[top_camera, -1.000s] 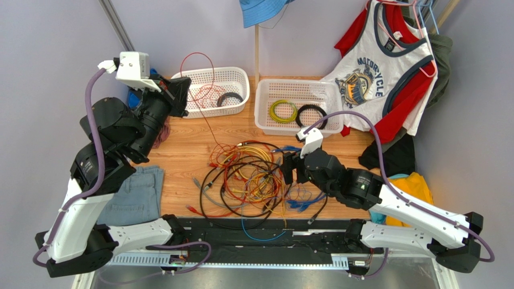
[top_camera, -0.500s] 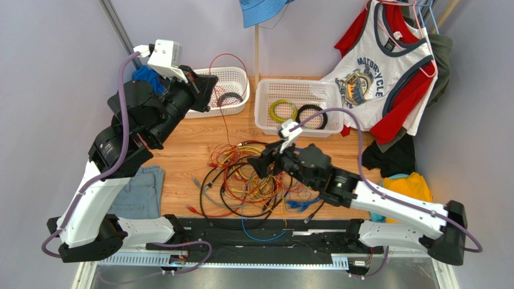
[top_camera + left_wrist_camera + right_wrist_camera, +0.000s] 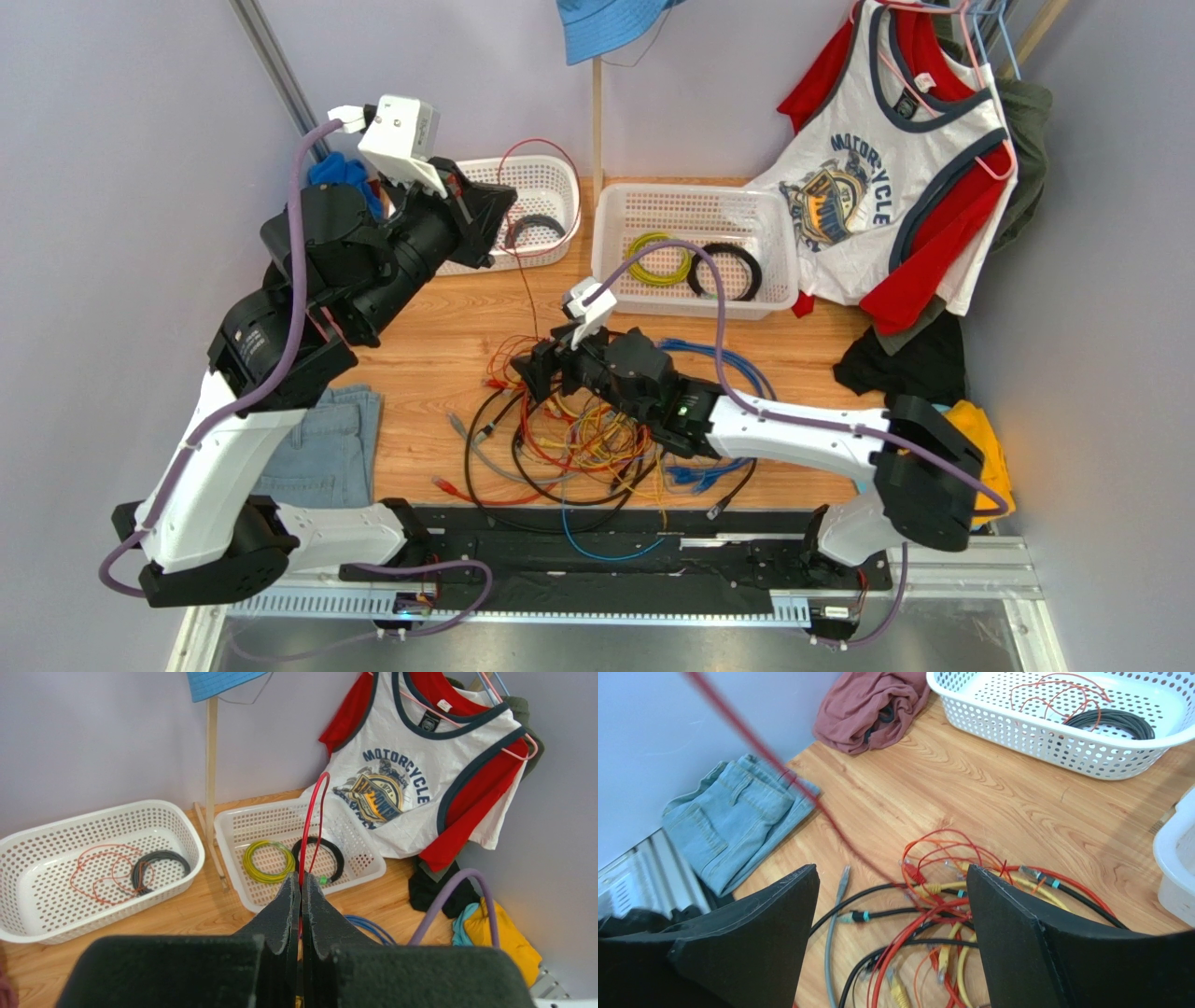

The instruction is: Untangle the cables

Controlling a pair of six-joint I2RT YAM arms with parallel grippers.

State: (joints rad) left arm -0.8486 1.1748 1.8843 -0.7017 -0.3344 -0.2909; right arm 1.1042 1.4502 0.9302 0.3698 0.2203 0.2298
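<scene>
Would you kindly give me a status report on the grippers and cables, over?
Left gripper shut on thin red cable, raised. Right gripper open, above tangled black, red, orange and yellow cables. Red cable runs down into tangle, not free.

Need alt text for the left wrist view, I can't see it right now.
The left gripper is shut on a red cable that arcs up out of it. Behind it on the wooden table, a white basket holds a yellow-green coil and a black coil.
</scene>
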